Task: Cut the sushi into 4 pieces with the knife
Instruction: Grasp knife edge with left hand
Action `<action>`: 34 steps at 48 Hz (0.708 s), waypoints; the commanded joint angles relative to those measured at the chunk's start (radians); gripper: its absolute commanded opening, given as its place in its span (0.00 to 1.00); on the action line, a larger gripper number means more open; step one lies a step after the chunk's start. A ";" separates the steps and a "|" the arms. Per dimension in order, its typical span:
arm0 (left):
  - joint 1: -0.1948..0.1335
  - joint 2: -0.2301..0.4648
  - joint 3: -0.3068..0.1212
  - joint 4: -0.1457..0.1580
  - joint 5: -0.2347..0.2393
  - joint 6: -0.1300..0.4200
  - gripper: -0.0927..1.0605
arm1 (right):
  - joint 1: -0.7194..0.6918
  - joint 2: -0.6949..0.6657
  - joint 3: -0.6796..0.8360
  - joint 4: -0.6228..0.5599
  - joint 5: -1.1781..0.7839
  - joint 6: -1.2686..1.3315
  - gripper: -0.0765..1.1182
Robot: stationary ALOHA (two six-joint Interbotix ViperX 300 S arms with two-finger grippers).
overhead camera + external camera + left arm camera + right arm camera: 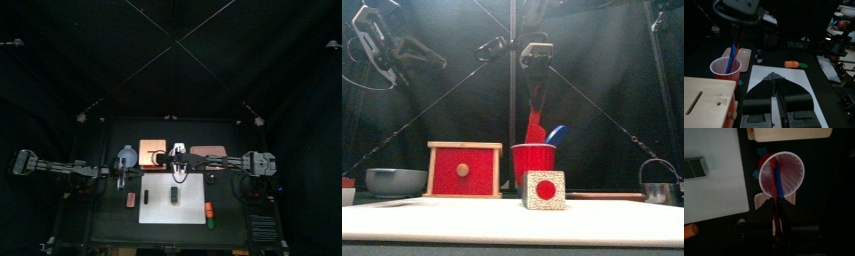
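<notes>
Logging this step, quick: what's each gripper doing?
Left gripper: shut, holding nothing.
Right gripper: shut on the red knife.

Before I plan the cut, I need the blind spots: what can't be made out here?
Sushi: its joints; front view shows only one end, top view too small.
Red knife: lower end hidden by the cup's wall, front view.
Bowl: inside hidden by its wall, front view.
Red item beside the board, top view: too small to name.
</notes>
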 commanded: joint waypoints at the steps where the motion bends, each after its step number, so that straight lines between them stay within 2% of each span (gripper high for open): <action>1: -0.002 0.000 -0.015 0.000 -0.011 0.000 0.45 | 0.003 -0.097 -0.058 0.006 0.035 0.003 0.16; 15: -0.002 0.000 -0.015 0.000 -0.034 0.000 0.45 | 0.063 -0.290 -0.038 0.011 0.018 0.038 0.16; 27: -0.002 0.000 -0.017 -0.002 -0.095 0.000 0.45 | 0.138 -0.413 0.176 0.009 -0.155 0.149 0.16; 34: -0.002 0.000 -0.023 -0.031 -0.121 -0.002 0.48 | 0.175 -0.462 0.328 -0.008 -0.305 0.235 0.16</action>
